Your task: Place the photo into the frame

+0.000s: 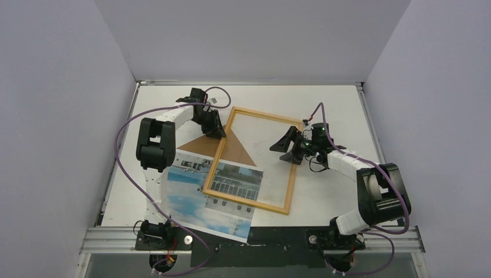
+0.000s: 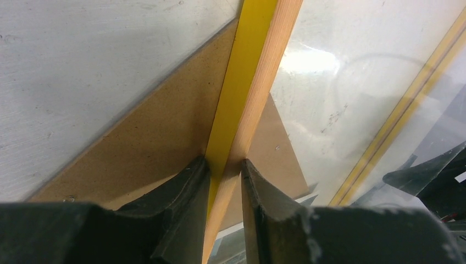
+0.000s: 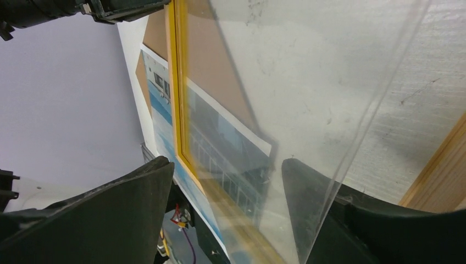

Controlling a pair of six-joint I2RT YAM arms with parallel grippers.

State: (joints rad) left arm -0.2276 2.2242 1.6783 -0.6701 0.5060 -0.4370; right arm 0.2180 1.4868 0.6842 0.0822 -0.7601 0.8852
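Note:
The frame (image 1: 249, 201) lies wood side up in mid-table, its yellow face (image 2: 242, 71) turned down. It overlaps the upper right part of the photo (image 1: 194, 202), a print of a pale building under blue sky that lies flat at the front left. My left gripper (image 1: 215, 128) is shut on the frame's left rail near its far corner, with the fingers (image 2: 187, 187) pressed on both sides of it. My right gripper (image 1: 291, 147) stands open at the frame's right rail. A clear sheet (image 3: 308, 82) stands between its spread fingers (image 3: 148, 187). Through the sheet I see the photo (image 3: 231, 148).
A brown backing board (image 1: 231, 152) lies under the frame's far left part, with one corner poking out to the left. In the left wrist view it is the board (image 2: 143, 137) beneath the held rail. White walls close in the table on three sides.

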